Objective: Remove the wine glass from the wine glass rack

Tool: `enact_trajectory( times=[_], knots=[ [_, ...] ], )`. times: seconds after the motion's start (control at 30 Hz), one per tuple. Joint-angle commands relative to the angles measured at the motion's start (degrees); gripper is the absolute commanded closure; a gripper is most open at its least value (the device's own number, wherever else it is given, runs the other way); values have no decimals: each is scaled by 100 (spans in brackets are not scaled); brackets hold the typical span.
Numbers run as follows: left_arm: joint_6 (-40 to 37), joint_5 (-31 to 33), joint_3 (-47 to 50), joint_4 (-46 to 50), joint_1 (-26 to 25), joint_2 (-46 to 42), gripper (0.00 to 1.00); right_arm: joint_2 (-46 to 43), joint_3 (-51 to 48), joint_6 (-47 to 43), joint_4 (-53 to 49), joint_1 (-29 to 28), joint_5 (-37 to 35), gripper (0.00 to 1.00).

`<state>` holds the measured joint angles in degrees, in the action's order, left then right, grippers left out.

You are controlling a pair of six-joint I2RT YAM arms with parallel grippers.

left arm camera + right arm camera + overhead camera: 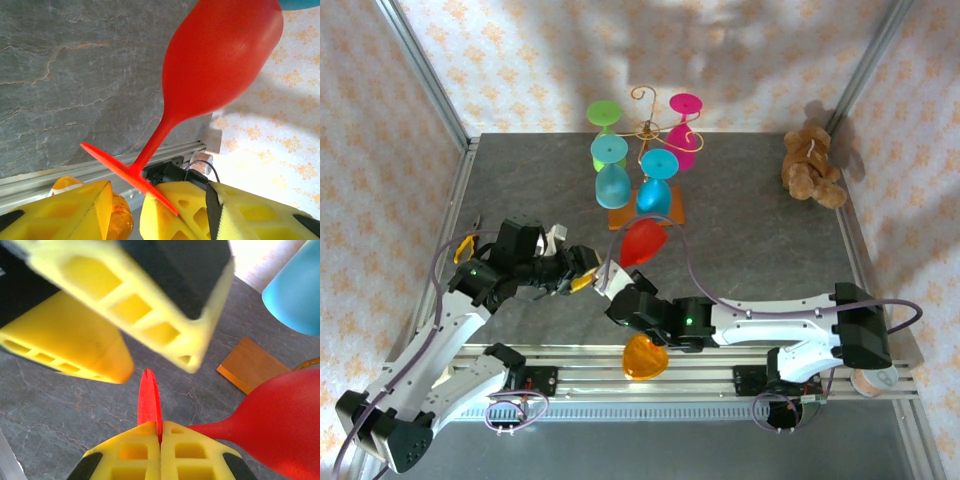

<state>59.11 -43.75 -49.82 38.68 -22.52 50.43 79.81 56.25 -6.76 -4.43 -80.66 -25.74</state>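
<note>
- The right claw (160,431) is clenching on the red wine glass (280,425). Its two yellow fingers are pressing together on the rim of the glass's flat foot, which is standing edge-on between them.
- From that grip the stem is running out to the right in the right wrist view. The bowl is hanging tilted on its side over the grey tabletop (760,240).
- The left claw (127,197) is sitting just beside the same foot, with its jaws standing apart and a gap showing between them.
- In the left wrist view the red foot is slanting across that gap and onto the right claw's fingers. I cannot tell whether the left claw's fingers are touching it.
- In the top view the two claws are meeting near the middle of the tabletop. The red bowl is pointing away from them toward the wine glass rack (645,128).
- The red glass is hanging clear of the rack, with its bowl just in front of the rack's orange-brown base.
- A green glass (605,113), a pink glass (685,105), a teal glass (609,152) and a blue glass (658,165) are hanging on the rack's gold scroll arms.
- An orange glass (643,357) is lying on the rails by the arm bases, beneath the right arm.
- A teddy bear (812,165) is sitting at the far right corner, well apart from the claws.
</note>
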Motion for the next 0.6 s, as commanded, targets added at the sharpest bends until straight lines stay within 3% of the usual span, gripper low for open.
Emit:
enact_trajectory(
  times=[0.0, 0.57],
  knots=[
    [49, -161, -208, -214, -40, 54, 49, 28, 237, -178, 218, -55, -281, 100],
    [65, -136, -119, -457, -41, 177, 65, 108, 518, -613, 423, -98, -303, 100]
  ],
)
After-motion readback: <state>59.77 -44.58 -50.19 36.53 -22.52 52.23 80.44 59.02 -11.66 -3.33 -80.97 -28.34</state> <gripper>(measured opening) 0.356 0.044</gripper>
